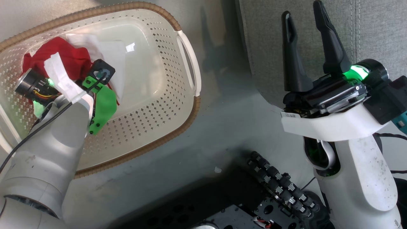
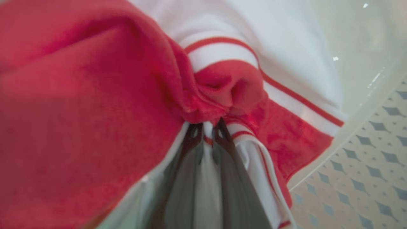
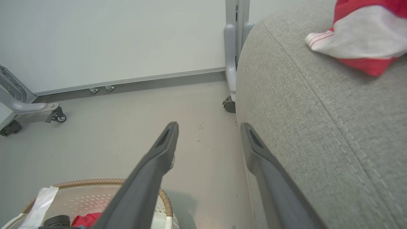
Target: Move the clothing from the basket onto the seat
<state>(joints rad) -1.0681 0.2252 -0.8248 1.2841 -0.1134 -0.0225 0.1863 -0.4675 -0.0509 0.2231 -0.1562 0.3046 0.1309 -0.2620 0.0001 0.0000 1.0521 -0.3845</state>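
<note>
"Which hand has the cloth?"

"The left hand (image 2: 208,133). It's down inside the basket (image 1: 143,6), its two fingers nearly shut, pinching a fold of the red-and-white garment (image 2: 95,95) bunched at the basket's left end."

"And the other one?"

"The right hand (image 1: 302,11) hangs wide open with nothing in it, just beside the rounded corner of the seat (image 1: 264,47)."

"So which way does the garment have to travel?"

"To the robot's right. The seat lies beyond the basket's right handle, with a strip of floor (image 1: 229,121) between them. The cushion looks higher than the basket, which stands on the floor, so I'd guess a lift first, then a swing across. The right hand is the nearer one to the seat by far."

"Anything on the seat?"

"One red-and-white piece (image 3: 356,35) lies on the cushion, well back from the edge."
</note>
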